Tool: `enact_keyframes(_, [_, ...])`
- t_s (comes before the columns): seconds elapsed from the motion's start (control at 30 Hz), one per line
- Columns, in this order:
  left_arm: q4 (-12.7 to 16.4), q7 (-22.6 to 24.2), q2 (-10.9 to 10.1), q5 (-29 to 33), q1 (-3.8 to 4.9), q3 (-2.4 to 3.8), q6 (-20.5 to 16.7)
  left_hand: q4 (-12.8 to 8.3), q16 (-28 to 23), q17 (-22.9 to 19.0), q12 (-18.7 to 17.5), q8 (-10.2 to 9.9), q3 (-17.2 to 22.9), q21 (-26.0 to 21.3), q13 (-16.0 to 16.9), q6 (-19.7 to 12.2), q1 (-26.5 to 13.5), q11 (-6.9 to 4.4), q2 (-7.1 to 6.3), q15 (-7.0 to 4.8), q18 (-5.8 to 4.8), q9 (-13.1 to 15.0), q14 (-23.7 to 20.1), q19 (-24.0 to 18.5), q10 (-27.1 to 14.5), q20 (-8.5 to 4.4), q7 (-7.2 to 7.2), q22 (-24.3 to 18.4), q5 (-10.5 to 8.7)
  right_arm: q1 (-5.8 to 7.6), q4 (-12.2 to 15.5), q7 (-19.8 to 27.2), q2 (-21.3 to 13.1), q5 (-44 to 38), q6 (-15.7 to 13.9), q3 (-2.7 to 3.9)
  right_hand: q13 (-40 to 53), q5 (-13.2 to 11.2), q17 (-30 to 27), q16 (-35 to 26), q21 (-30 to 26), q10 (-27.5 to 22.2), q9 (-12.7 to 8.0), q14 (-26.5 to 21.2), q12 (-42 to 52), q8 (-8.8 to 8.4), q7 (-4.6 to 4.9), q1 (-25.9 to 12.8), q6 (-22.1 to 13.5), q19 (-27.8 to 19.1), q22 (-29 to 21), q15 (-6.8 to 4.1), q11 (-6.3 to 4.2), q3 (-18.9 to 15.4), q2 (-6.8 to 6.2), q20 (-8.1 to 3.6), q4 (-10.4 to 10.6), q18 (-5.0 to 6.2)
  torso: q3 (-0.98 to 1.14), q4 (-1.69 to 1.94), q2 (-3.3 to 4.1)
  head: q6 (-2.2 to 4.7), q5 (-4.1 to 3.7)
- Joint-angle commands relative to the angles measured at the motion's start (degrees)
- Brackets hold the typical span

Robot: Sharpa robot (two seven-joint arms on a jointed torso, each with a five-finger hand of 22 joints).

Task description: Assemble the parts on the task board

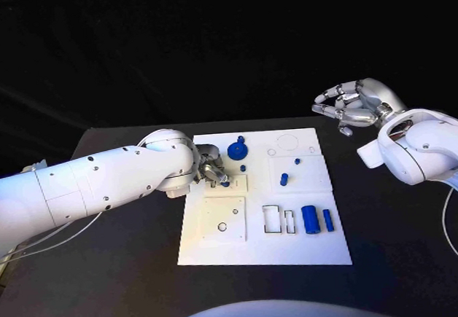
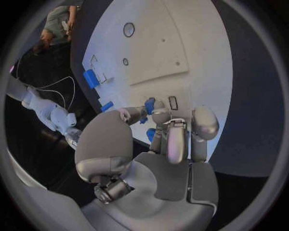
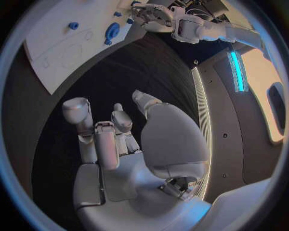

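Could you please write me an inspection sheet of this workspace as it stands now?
Surface: black table, task board in its middle.
Job's things: round blue part at the board's far edge; three small blue parts mid-board; two blue cylinders side by side at the near right; one blue part at the left hand's fingertips.
Clutter: nothing seen.
Hands: left hand down on the board, fingers around the blue part; right hand raised off the board's far right, fingers curled, holding nothing.
Cables: white cable along the left arm.
Surroundings: dark.
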Motion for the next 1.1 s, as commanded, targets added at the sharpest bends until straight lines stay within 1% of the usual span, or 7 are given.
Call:
enact_keyframes(0.03, [-0.18, -0.55, 0.23, -0.41, -0.13, -0.11, 0.54, 0.73, 0.23, 7.91, 0.34, 0.42, -1.76, 0.42, 0.24, 0.37, -0.96, 0.06, -0.04, -0.49, -0.71, -0.09, 4.14, 0.60, 0.56, -0.03, 0.05, 0.20, 0.26, -0.03, -0.01, 0.48, 0.03, -0.40, 0.61, 0.02, -0.05, -0.35, 3.47, 0.01, -0.28, 0.03, 0.05, 2.47, 0.18, 0.31, 0.06, -0.51, -0.38, 0.40, -0.06, -0.45, -0.10, 0.09, -0.08, -0.05, 0.30, 0.83, 0.01, 0.04, 0.00, -0.01, -0.07])
enact_keyframes(0.43, [-0.79, -0.65, 0.45, -0.40, -0.13, -0.11, 0.62, 2.63, 0.58, 8.59, 0.88, 0.57, -5.91, 0.72, 0.78, 0.79, -2.27, -0.02, -0.22, -0.57, -0.83, -0.26, 4.31, 0.95, 0.93, -0.11, -0.05, 0.90, 0.27, -0.04, -0.01, 0.40, 0.00, -0.39, 0.53, 0.02, -0.17, -0.60, 3.35, -0.06, -0.65, 0.00, 0.09, 2.43, 0.22, 0.65, 0.00, -0.84, -0.53, 0.28, -0.26, -0.48, -0.14, -0.54, -0.20, -0.07, 0.94, 0.89, 0.00, -0.02, 0.05, -0.03, -0.16])
enact_keyframes(0.7, [-0.98, -0.77, 0.51, -0.40, -0.13, -0.11, 0.28, 3.69, 0.60, 8.61, 0.91, 0.56, -8.00, 0.73, 0.70, 0.86, -2.62, -0.02, -0.19, -0.57, -0.83, -0.38, 4.30, 0.96, 0.88, -0.13, -0.04, 0.95, 0.27, -0.04, -0.03, 0.25, 0.02, -0.39, 0.16, 0.02, -0.39, -1.35, 3.24, -0.12, -0.96, -0.15, 0.13, 2.38, 0.21, 1.04, -0.04, -0.98, -0.71, 0.19, -0.40, -0.51, -0.17, -1.10, 0.03, -0.10, 1.69, 0.92, 0.00, 0.06, 0.00, -0.04, -0.21])
enact_keyframes(0.87, [-1.05, -0.89, 0.50, -0.40, -0.13, -0.11, 0.36, 4.29, 0.71, 8.84, 1.04, 0.59, -9.12, 0.81, 0.83, 0.94, -2.79, -0.03, -0.17, -0.57, -0.87, -0.43, 4.36, 1.05, 0.96, -0.13, -0.05, 1.16, 0.27, -0.05, -0.04, 0.25, 0.01, -0.39, 0.07, 0.02, -0.43, -1.51, 3.23, -0.13, -1.10, -0.18, 0.14, 2.37, 0.23, 1.18, -0.06, -1.08, -0.78, 0.15, -0.46, -0.51, -0.18, -1.39, 0.00, -0.11, 1.98, 0.94, 0.03, 0.05, 0.00, -0.06, -0.20])
enact_keyframes(0.97, [-1.03, -0.81, 0.45, -0.40, -0.13, -0.11, 0.42, 4.69, 0.75, 8.91, 1.14, 0.62, -10.61, 0.81, 0.89, 1.02, -3.16, -0.02, -0.36, -0.58, -0.87, -0.49, 4.37, 1.05, 1.01, -0.13, -0.05, 1.18, 0.26, -0.06, -0.05, 0.23, 0.01, -0.39, 0.08, 0.02, -0.41, -1.56, 3.21, -0.14, -1.10, -0.15, 0.15, 2.36, 0.27, 1.27, -0.07, -1.16, -0.83, 0.17, -0.43, -0.52, -0.19, -1.60, -0.05, -0.12, 2.19, 0.93, 0.04, -0.01, -0.03, -0.08, -0.12])
enact_keyframes(1.03, [-1.00, -0.73, 0.41, -0.40, -0.14, -0.11, 0.37, 4.75, 0.76, 8.92, 1.18, 0.62, -12.77, 0.80, 0.84, 1.02, -3.57, 0.00, -0.69, -0.60, -0.87, -0.55, 4.37, 1.05, 0.96, -0.13, -0.06, 1.21, 0.24, -0.07, -0.07, 0.23, 0.00, -0.40, 0.10, 0.02, -0.57, -1.57, 3.08, -0.20, -1.43, -0.29, 0.15, 2.32, 0.19, 1.31, -0.07, -1.20, -0.86, 0.01, -0.68, -0.52, -0.19, -1.72, -0.07, -0.12, 2.30, 1.00, 0.03, -0.01, 0.00, -0.05, -0.10])
enact_keyframes(1.1, [-0.95, -0.66, 0.37, -0.40, -0.14, -0.10, 0.25, 4.86, 0.78, 8.97, 1.22, 0.60, -14.15, 0.80, 0.82, 0.99, -3.94, -0.03, -0.74, -0.60, -0.86, -0.61, 4.38, 1.04, 0.94, -0.15, -0.07, 1.22, 0.26, -0.08, -0.07, 0.22, -0.01, -0.40, 0.10, 0.02, -0.61, -1.58, 3.00, -0.24, -1.50, -0.33, 0.15, 2.28, 0.19, 1.35, -0.07, -1.22, -0.92, -0.03, -0.72, -0.52, -0.19, -1.83, -0.10, -0.12, 2.40, 1.01, 0.02, 0.01, 0.02, -0.03, -0.12])
